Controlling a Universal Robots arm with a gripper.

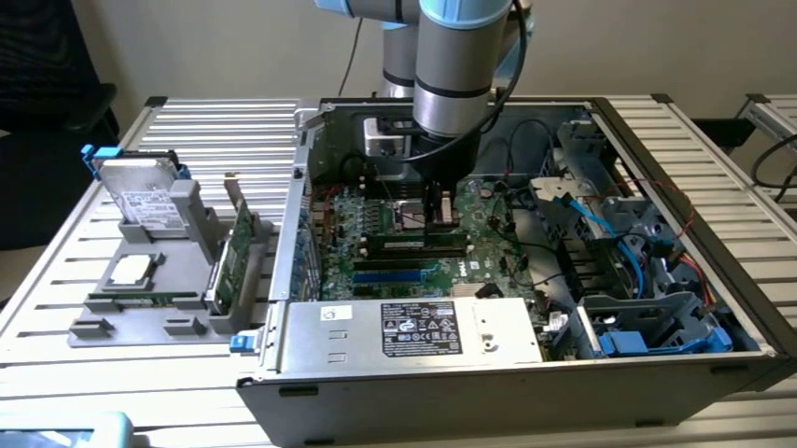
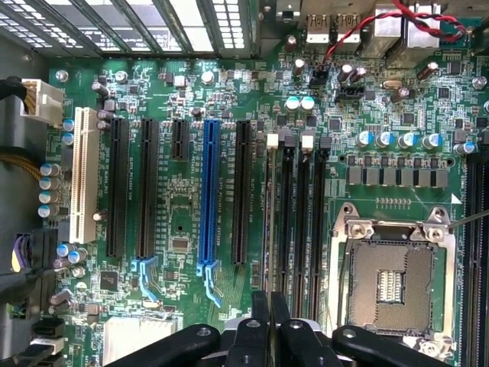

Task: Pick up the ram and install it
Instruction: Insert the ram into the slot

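Observation:
The ram (image 1: 405, 245) is a long thin green stick standing on edge in the outermost memory slot of the motherboard (image 1: 368, 219), inside the open computer case. In the wrist view the ram (image 2: 269, 222) is a narrow greenish line running straight out from between my fingertips. My gripper (image 1: 436, 224) hangs from the arm directly over the middle of that stick. The gripper (image 2: 270, 306) has its two black fingers (image 2: 260, 325) pressed together on the stick's top edge. The neighbouring memory slots (image 2: 302, 214) are bare.
An open processor socket (image 2: 393, 279) lies beside the slots. Case walls, cables and a power supply (image 1: 412, 327) hem in the board. On the exterior view's left, a grey holder (image 1: 125, 331) carries a hard drive (image 1: 144, 191), a silver processor (image 1: 131, 271), an expansion card (image 1: 239, 247) and another green stick (image 1: 144, 299).

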